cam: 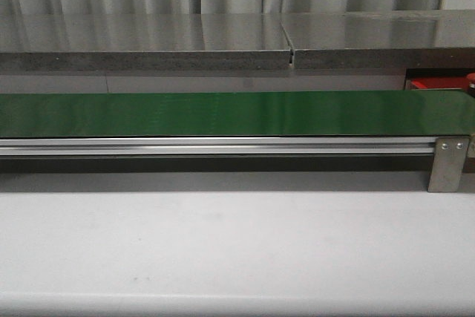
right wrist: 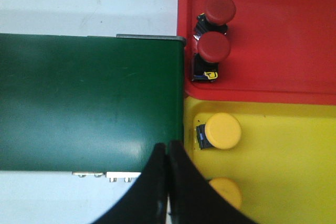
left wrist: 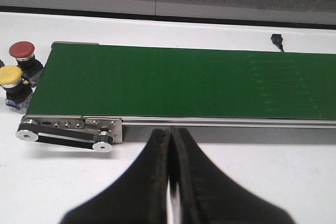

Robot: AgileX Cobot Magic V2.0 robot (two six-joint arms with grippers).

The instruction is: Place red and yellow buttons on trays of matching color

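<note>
In the right wrist view a red tray [right wrist: 283, 51] holds two red buttons [right wrist: 219, 9] [right wrist: 213, 47], and a yellow tray [right wrist: 289, 156] beside it holds two yellow buttons [right wrist: 222, 131] [right wrist: 227, 191], the second partly hidden by my fingers. My right gripper [right wrist: 168, 148] is shut and empty above the end of the green belt [right wrist: 89, 103]. In the left wrist view a red button [left wrist: 22, 50] and a yellow button [left wrist: 10, 75] stand on the white table off the belt's other end. My left gripper [left wrist: 170, 132] is shut and empty, short of the belt's rail.
The green conveyor belt [cam: 223, 113] runs across the front view with a metal rail [cam: 215, 146] along its near side and nothing on it. A grey shelf [cam: 223, 38] stands behind it. A belt pulley [left wrist: 102, 145] sticks out at the conveyor's end.
</note>
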